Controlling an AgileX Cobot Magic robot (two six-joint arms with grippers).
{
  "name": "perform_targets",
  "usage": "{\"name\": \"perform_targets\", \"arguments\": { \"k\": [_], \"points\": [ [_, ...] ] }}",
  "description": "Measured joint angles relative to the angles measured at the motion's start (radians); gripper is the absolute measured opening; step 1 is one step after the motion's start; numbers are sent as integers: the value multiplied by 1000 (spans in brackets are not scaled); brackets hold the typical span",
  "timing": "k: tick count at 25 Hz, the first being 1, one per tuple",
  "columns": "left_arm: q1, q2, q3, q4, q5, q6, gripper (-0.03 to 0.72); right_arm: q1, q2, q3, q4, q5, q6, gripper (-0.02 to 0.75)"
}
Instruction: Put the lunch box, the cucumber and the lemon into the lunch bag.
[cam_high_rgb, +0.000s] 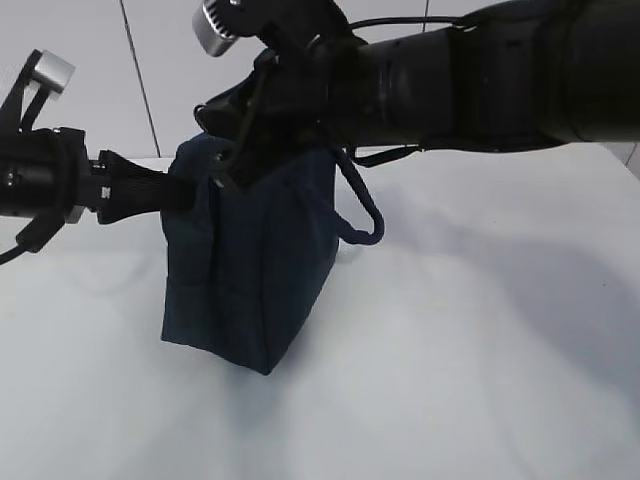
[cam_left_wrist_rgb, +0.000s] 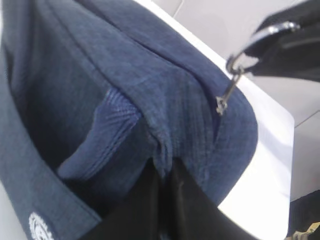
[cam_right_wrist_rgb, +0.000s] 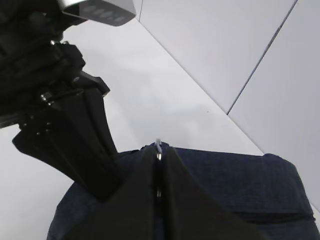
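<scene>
The dark navy lunch bag (cam_high_rgb: 255, 270) stands upright on the white table. My left gripper (cam_high_rgb: 190, 192) is shut on a fold of fabric at the bag's upper left end; in the left wrist view (cam_left_wrist_rgb: 164, 169) the pinched fabric shows between the black fingers. My right gripper (cam_high_rgb: 228, 165) reaches across over the bag's top and is shut on the silver zipper pull (cam_right_wrist_rgb: 158, 149). The pull and its ring (cam_left_wrist_rgb: 233, 67) also show in the left wrist view. The lunch box, cucumber and lemon are out of view.
One loop handle (cam_high_rgb: 362, 215) hangs off the bag's right side. The white table (cam_high_rgb: 480, 350) stretches in front and to the right of the bag. A pale panelled wall (cam_high_rgb: 100, 60) stands behind.
</scene>
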Motion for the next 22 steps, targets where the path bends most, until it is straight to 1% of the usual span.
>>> {"name": "perform_targets", "arguments": {
  "k": [6,15,22],
  "points": [
    [0,0,-1,2,17,-8,-4,-2,0,-26,-6,-19,0,8],
    [0,0,-1,39,33,-17,-4,-13,38,-37,-2,0,90,8],
    [6,0,-1,75,33,-17,-4,-25,38,27,-1,25,115,8]
  ]
}}
